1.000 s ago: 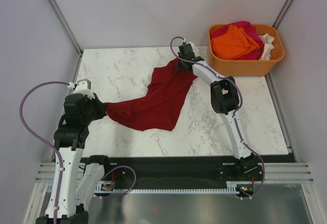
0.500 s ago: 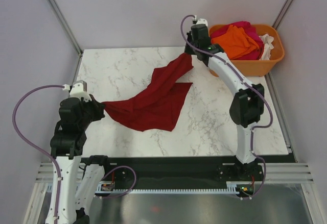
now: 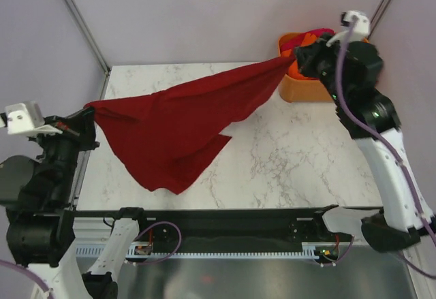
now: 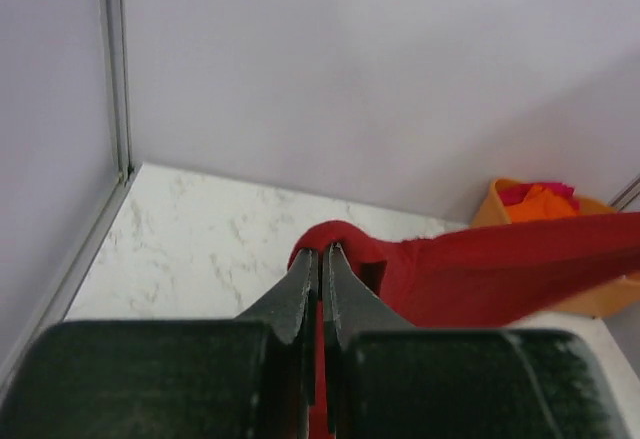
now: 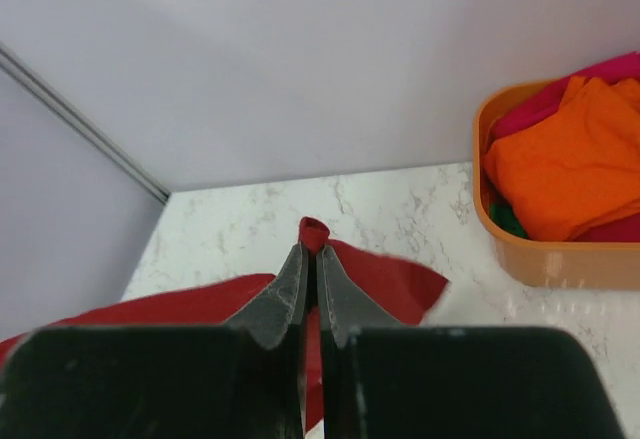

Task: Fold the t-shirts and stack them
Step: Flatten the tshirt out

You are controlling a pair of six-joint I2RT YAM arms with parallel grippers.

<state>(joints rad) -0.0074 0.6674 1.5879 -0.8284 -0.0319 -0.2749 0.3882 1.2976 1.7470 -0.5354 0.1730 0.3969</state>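
Stretching: dark red t-shirt (image 3: 170, 129) hangs taut across the frame's middle, upper right to left edge, lower corner drooping toward the table (image 3: 293, 163).
Left gripper (image 4: 320, 251): clamped on a bunched edge.
Right gripper (image 5: 309, 244): pinching another edge, near the orange tub (image 3: 306, 91).
Handling: light, limp, likely to sag and wrinkle; best held at shoulder seams or hem corners.

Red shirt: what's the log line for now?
dark red t-shirt stretched between hands | left hand shut on it | right hand shut on it
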